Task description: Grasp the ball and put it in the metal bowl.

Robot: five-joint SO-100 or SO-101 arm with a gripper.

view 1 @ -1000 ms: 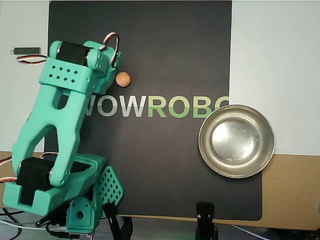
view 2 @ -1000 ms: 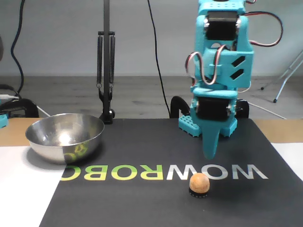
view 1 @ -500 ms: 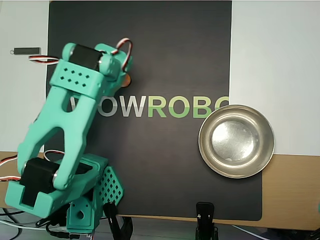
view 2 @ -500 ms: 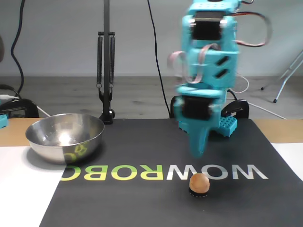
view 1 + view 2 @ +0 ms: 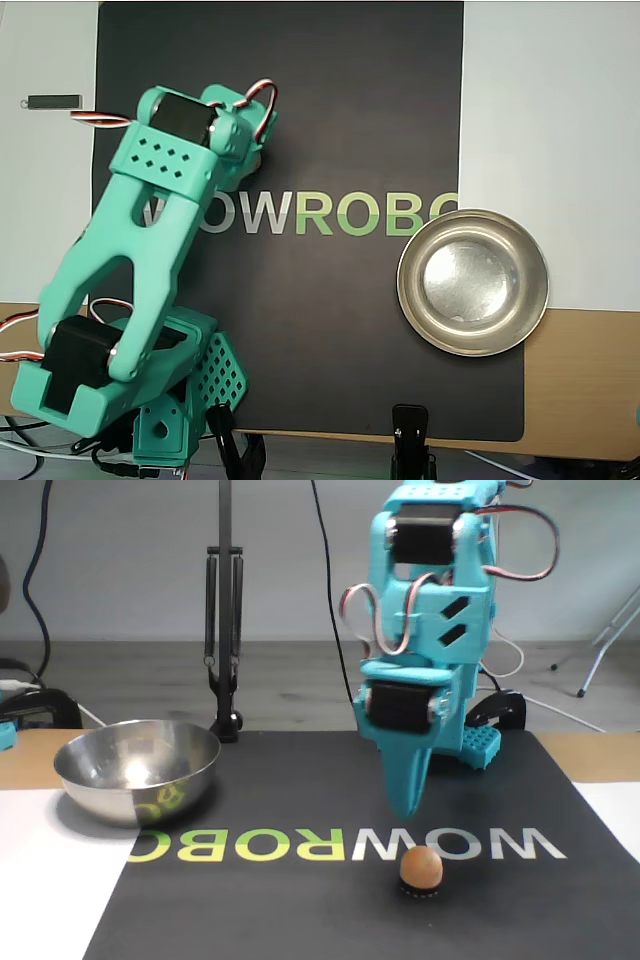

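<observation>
Peach-orange small matte ball (image 5: 421, 865) sits on the black mat (image 5: 300, 900) in the fixed view, perched on a little dark ring base, just in front of the white letters of the printed "WOWROBO" logo (image 5: 340, 846), under the "W"/"O" area. Ball untouched, nothing gripping it.

Directly above it, w/ a clear gap, hangs the teal 3D-printed gripper (image 5: 404, 802), pointing straight down, tip slightly to the left of the ball in that view. Fingers look pressed together into 1 tapering point, no gap visible btw them, nothing held.

In the overhead view the ball is hidden under the wrist; the teal arm (image 5: 135, 260) reaches from its base at lower left up to the gripper end (image 5: 240, 150), which covers the first letters of the logo. Red/white servo wires (image 5: 262, 95) loop off the wrist.

Shiny round silver steel bowl (image 5: 472, 282) is well apart from the ball: right side of the overhead view, straddling the mat edge, white sheet and wooden tabletop; left side in the fixed view (image 5: 137, 769). Bowl empty, logo colours reflected on its outer wall.

Further out: 2 black clamps (image 5: 410, 440) at the mat's near edge in the overhead view, black lamp-arm stand (image 5: 224, 630) behind the bowl in the fixed view, white paper (image 5: 550, 130) beside the mat.
</observation>
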